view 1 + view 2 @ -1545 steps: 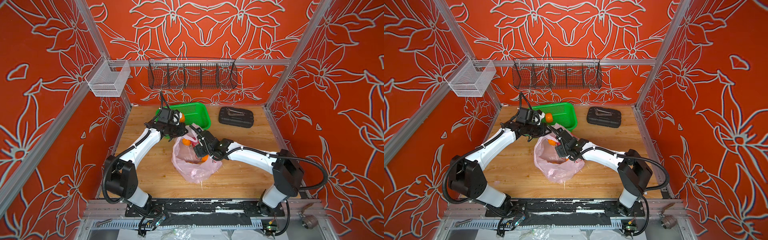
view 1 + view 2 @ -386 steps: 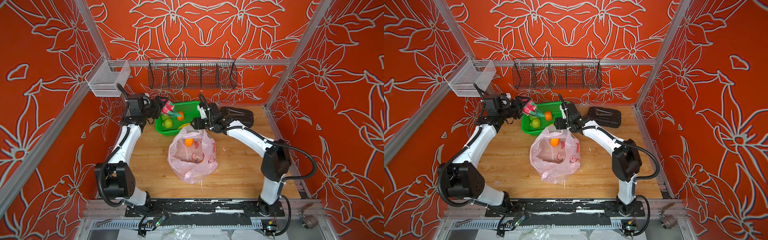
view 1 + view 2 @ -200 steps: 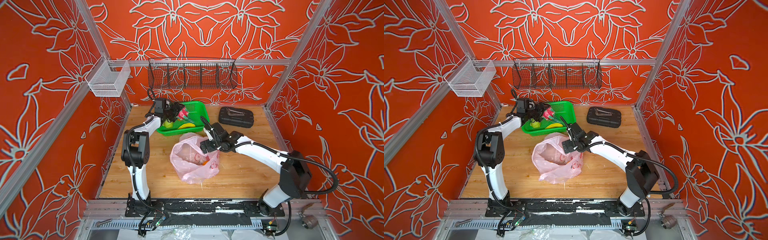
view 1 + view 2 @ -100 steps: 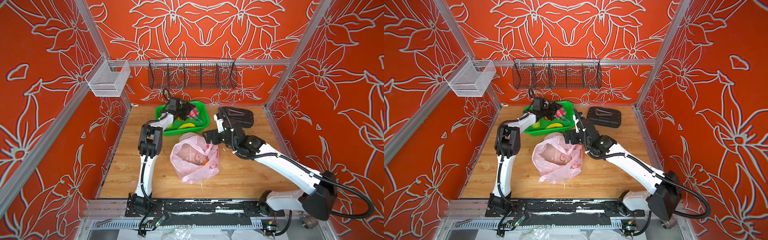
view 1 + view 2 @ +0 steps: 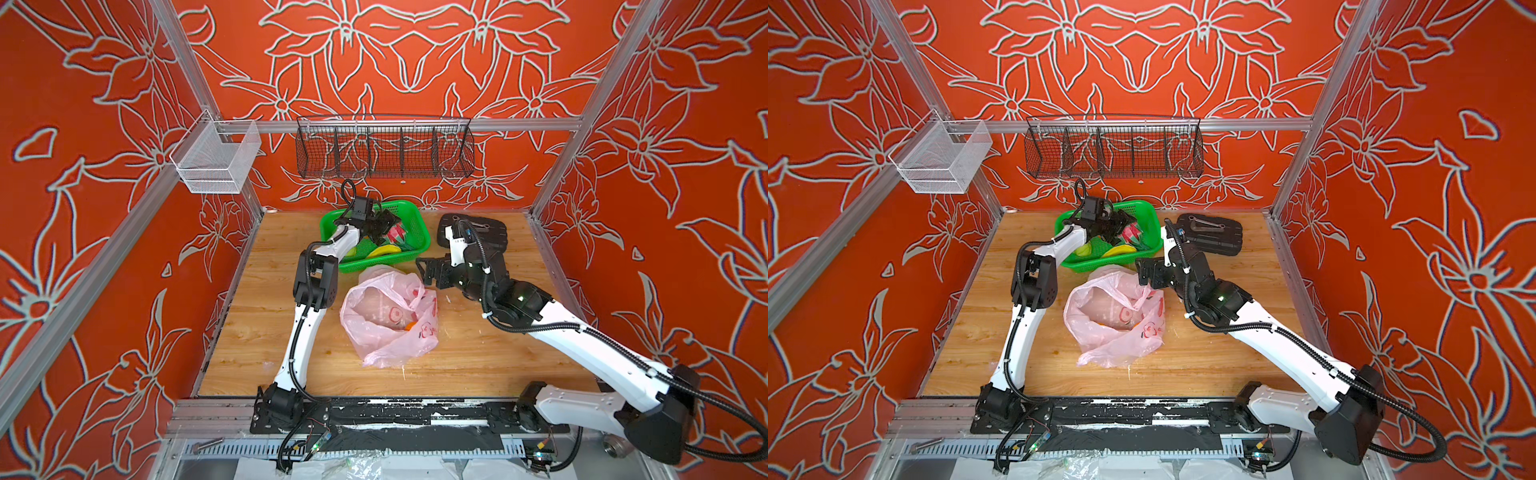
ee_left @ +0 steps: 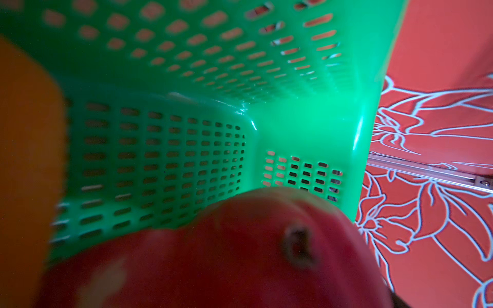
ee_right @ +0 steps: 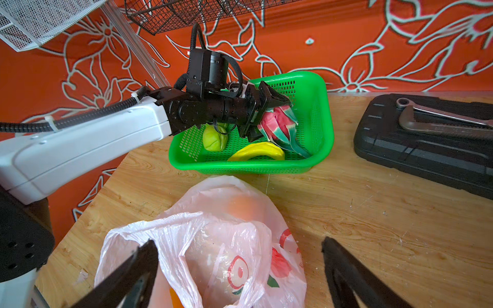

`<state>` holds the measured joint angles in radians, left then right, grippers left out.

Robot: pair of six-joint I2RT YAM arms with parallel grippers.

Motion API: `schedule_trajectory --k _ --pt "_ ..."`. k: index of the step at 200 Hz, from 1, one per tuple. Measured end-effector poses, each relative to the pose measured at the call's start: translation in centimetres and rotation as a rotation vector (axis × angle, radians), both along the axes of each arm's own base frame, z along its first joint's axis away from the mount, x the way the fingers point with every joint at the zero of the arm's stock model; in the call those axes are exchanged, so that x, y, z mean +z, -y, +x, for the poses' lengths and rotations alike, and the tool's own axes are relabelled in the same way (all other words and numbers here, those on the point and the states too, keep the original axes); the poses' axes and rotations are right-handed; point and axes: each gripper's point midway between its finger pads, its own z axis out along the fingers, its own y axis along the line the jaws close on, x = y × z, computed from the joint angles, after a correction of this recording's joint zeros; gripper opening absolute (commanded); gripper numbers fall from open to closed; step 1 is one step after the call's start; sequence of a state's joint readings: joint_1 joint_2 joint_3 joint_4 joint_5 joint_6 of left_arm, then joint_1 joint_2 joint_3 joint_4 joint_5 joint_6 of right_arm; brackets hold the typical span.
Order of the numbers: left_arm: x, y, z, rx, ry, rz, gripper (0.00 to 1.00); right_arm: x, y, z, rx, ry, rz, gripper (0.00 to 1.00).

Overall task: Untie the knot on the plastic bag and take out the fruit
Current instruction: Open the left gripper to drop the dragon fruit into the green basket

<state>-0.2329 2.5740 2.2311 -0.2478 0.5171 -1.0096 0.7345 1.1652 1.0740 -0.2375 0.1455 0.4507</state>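
Note:
The pink plastic bag lies mid-table with its mouth gaping; the knot is not in view. An orange fruit shows through the plastic. My left gripper reaches into the green basket, shut on the dragon fruit, whose green tips touch the basket floor. A green apple and a banana lie beside it. My right gripper hovers open over the bag's far edge, holding nothing.
A black tool case with a wrench on it lies right of the basket. On the back wall hangs a black wire rack, and a white mesh bin hangs at the left rail. An orange fruit sits close to the left wrist camera.
My left gripper has carried the dragon fruit from the basket's left edge deeper into the basket. My right gripper has drawn back a little from the bag's mouth, staying open.

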Motion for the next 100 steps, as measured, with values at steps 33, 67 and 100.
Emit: schedule_trajectory --k 33,67,100 --pt "-0.2 -0.5 -0.6 -0.008 0.002 0.048 0.98 0.0 0.0 0.0 0.000 0.001 0.001 0.97" --pt "3.6 -1.4 -1.9 -0.005 0.043 0.091 0.98 0.1 0.0 0.0 0.000 0.003 0.002 0.97" --pt "12.2 -2.0 -4.1 -0.018 0.183 0.093 0.98 0.4 0.0 -0.1 0.002 0.008 0.009 0.97"
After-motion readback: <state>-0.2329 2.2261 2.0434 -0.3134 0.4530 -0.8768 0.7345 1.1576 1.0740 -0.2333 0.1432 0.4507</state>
